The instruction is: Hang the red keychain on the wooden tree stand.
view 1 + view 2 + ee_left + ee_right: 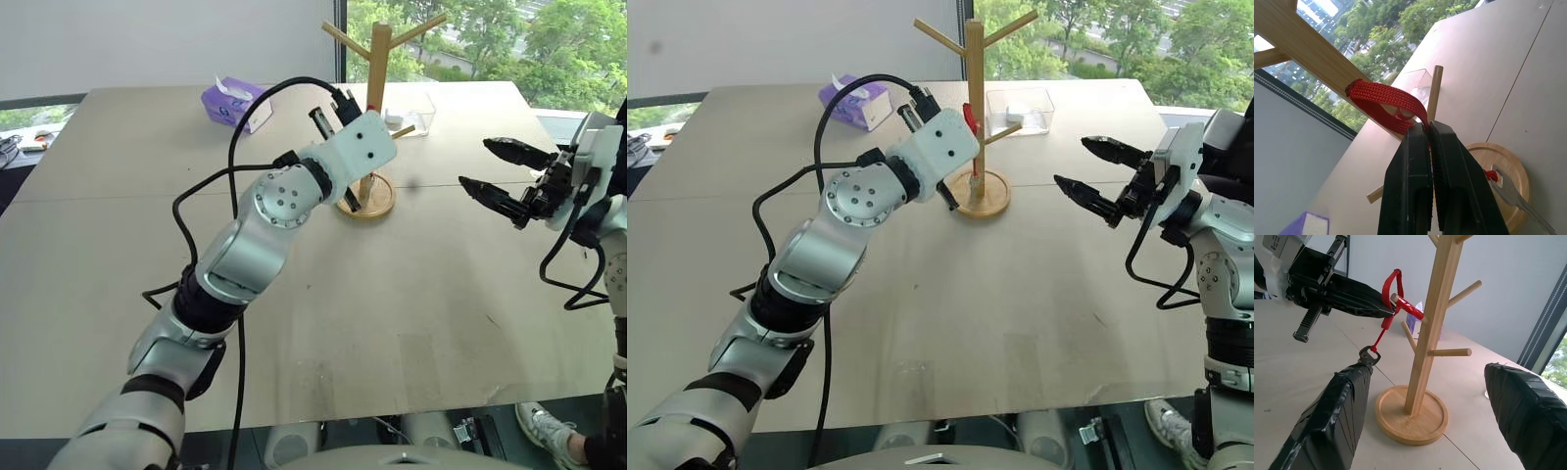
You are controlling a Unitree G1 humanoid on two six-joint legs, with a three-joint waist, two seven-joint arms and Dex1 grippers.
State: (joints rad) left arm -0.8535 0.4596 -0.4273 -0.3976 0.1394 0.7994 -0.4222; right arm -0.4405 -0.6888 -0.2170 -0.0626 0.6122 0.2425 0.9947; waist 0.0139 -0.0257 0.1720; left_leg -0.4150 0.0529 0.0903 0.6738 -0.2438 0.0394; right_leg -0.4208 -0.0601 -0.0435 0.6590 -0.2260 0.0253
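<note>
The wooden tree stand (378, 59) stands on its round base (377, 201) at the far middle of the table. My left gripper (1428, 128) is shut on the red keychain (1386, 100), pinching the strap right next to the post. In the right wrist view the red loop (1393, 284) sits over the tip of a peg on the post's side, and the small key (1369, 355) dangles below it above the base. My right gripper (475, 163) hovers open to the right of the stand, with nothing between its fingers.
A purple tissue box (235, 103) lies at the far left of the table (392, 323). A clear plastic container (409, 110) sits just behind the stand. A person's shoe (549, 431) shows beyond the table's near right corner.
</note>
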